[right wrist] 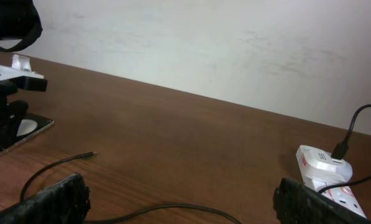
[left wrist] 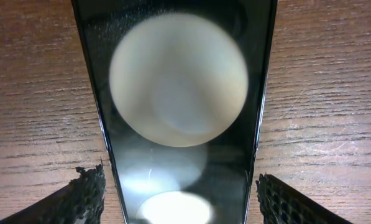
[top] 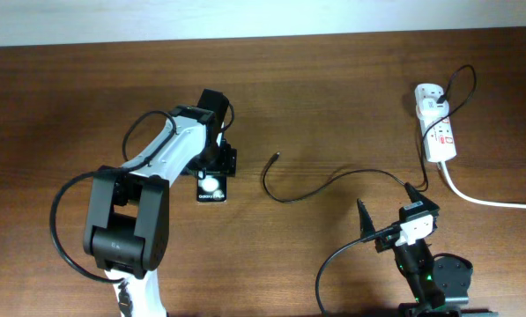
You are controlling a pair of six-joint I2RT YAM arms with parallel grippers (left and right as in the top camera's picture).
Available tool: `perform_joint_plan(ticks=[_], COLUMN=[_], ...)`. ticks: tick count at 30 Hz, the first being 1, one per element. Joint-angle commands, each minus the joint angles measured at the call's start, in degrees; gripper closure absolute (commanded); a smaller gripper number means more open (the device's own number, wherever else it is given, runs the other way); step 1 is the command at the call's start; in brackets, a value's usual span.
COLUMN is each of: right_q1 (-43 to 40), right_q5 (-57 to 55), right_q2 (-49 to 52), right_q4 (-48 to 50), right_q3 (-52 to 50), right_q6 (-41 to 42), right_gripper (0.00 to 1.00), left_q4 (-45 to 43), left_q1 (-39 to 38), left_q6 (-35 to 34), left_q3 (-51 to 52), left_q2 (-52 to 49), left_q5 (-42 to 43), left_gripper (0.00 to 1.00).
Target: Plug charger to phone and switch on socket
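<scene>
The phone (top: 211,188) lies flat on the table, black with white round spots. In the left wrist view the phone (left wrist: 180,81) fills the middle. My left gripper (left wrist: 180,200) is open and straddles it, one finger close to each long edge with a thin strip of wood showing. The charger (top: 329,182) lies loose, its tip (top: 277,156) right of the phone and apart from it. Its far end runs up to the socket (top: 436,123) at the far right. My right gripper (top: 388,210) is open and empty over the cable's middle. The right wrist view shows the tip (right wrist: 89,154) and the socket (right wrist: 325,169).
The socket's thick white cord (top: 487,201) runs off the right edge. The left arm (top: 152,163) stretches from the front left toward the phone. A pale wall stands behind the table's far edge (right wrist: 191,93).
</scene>
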State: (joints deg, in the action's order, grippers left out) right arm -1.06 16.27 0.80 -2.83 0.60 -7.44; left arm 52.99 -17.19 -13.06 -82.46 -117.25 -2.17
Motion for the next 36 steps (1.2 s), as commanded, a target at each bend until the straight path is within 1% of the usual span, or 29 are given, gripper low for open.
perform_joint_plan(ticks=[1, 4, 7, 15, 36], right_q1=[0.35, 0.35, 0.35, 0.35, 0.35], right_q5=[-0.48, -0.48, -0.48, -0.48, -0.48], right_q2=[-0.44, -0.44, -0.44, -0.44, -0.44], right_q4=[-0.37, -0.37, -0.37, -0.37, -0.37], right_q3=[-0.28, -0.28, -0.28, -0.28, -0.28], right_q6=[0.37, 0.37, 0.37, 0.37, 0.37], right_gripper=[0.01, 0.01, 0.01, 0.01, 0.01], left_q4=[-1.81, -3.48, -4.26, -5.03, -8.63], left_q1=[0.04, 0.04, 0.02, 0.04, 0.04], left_q6=[0.24, -2.58, -2.78, -2.78, -2.78], left_q3=[1.29, 1.64, 1.86, 3.30, 4.33], left_q2=[-0.39, -0.39, -0.39, -0.50, -1.03], left_q5=[-0.15, -0.17, -0.20, -0.66, -0.63], left_gripper=[0.13, 0.08, 0.06, 0.08, 0.10])
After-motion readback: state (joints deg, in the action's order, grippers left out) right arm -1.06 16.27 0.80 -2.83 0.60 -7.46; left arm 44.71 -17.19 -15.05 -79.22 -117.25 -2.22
